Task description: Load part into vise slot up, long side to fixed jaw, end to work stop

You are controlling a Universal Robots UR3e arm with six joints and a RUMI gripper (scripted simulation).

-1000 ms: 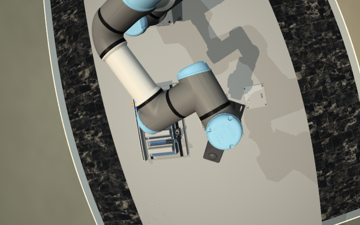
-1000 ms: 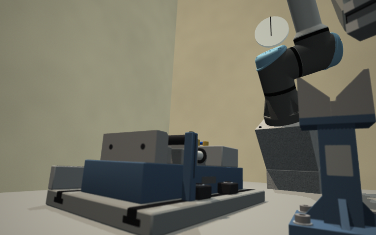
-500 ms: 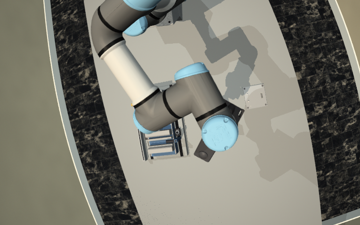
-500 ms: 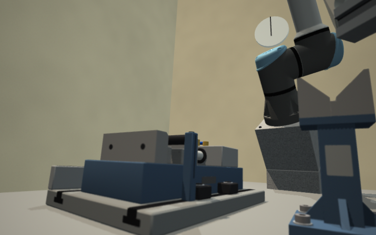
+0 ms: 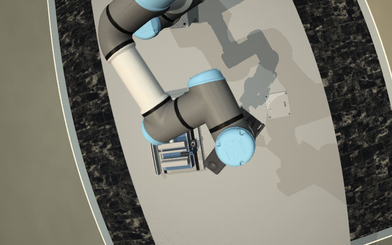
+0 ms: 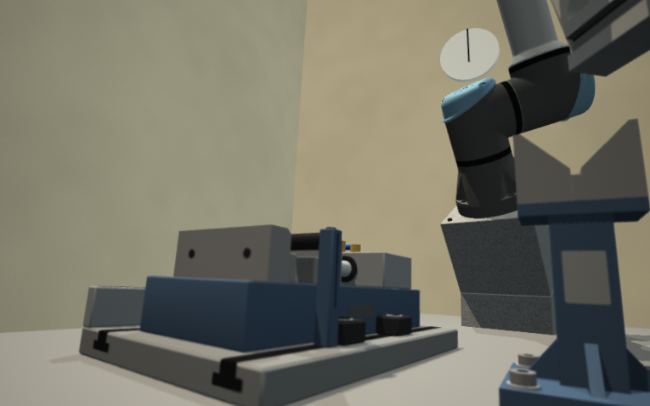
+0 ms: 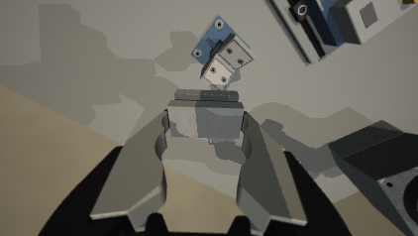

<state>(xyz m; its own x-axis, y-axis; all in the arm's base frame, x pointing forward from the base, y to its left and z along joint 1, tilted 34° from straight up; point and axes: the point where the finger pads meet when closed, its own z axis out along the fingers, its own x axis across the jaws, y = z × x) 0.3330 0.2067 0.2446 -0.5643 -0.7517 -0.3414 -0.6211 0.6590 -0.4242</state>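
Note:
My gripper (image 7: 206,111) is shut on the part (image 7: 205,118), a grey block held between the two fingertips high above the table. The block's far edge shows a darker strip; I cannot tell which way the slot faces. In the wrist view the V-block (image 7: 223,52) lies below, just beyond the part, and a corner of the vise (image 7: 342,22) shows at the top right. In the overhead view the wrist (image 5: 234,146) hangs just right of the vise (image 5: 177,151) and hides the part. In the side view the vise (image 6: 267,292) stands open, with the V-block (image 6: 579,176) close at the right.
The empty infeed plate (image 5: 277,104) lies to the right of the arm. The grey robot pedestal (image 6: 499,272) stands behind the V-block. A dark marbled band (image 5: 365,91) borders the table top.

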